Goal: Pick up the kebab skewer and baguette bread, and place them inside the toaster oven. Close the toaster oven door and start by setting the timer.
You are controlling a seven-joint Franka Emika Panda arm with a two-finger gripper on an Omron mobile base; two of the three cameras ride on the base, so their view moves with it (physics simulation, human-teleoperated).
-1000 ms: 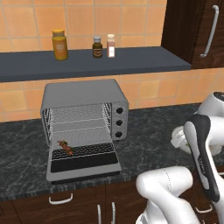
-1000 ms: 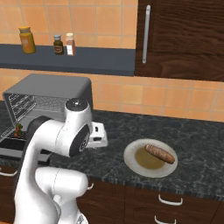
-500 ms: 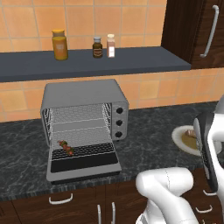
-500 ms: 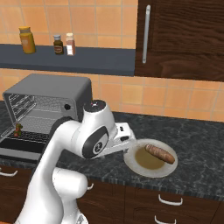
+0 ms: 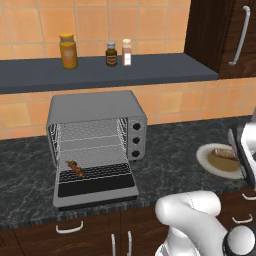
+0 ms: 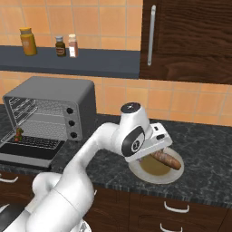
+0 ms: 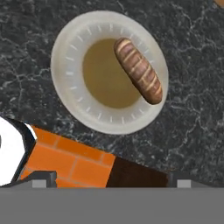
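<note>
While the gripper (image 6: 162,144) hangs over the plate (image 7: 70,57) with jaws spread wide and empty, the baguette (image 7: 138,71) lies on that plate and the skewer (image 5: 76,168) rests on the oven's pulled-out wire rack

Matt grey metal toaster oven (image 5: 97,107) — crusty baguette bread (image 7: 138,71)

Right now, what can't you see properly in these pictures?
- Baguette bread: in the right base view the arm covers its left end; in the left base view the arm cuts off its right part.
- Plate: right side hidden behind the arm in the left base view.
- Kebab skewer: too small to count its chunks.
- Shelf jars: labels too small to read.
</note>
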